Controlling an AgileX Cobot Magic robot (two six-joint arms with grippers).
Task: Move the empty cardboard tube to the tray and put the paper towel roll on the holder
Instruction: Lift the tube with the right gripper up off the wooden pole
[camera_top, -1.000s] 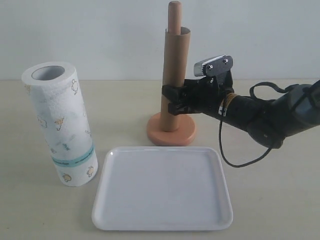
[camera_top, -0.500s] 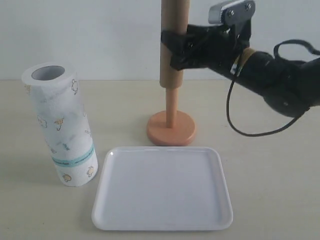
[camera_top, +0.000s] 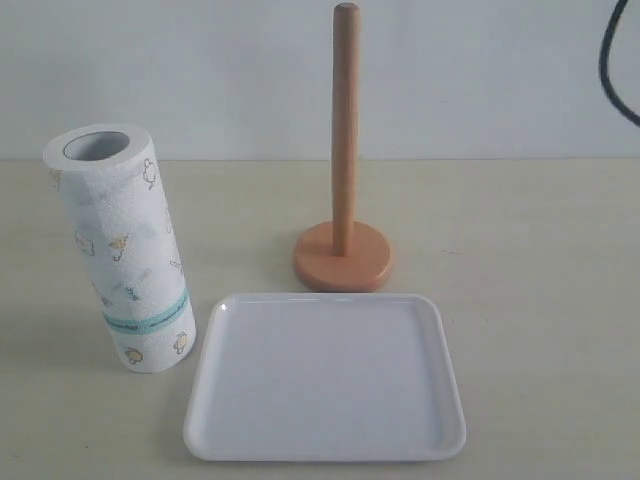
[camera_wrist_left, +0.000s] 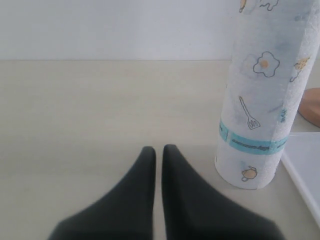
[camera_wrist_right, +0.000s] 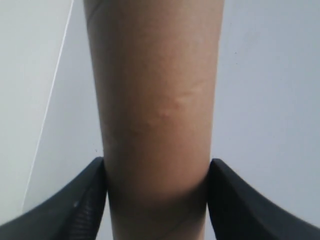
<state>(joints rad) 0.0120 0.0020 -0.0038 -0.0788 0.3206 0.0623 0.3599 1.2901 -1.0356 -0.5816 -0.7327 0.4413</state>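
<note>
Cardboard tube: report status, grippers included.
Right gripper shut on the empty cardboard tube, out of the exterior view. Left gripper shut, holding nothing, near the paper towel roll. Holder bare, tray empty.

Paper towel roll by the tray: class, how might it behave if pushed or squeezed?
The paper towel roll stands tall on one end, so it would probably tip, then roll. Its embossed paper looks soft, likely denting when squeezed.

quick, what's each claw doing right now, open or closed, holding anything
Left claw: closed, holding nothing.
Right claw: closed on the empty cardboard tube.
</note>
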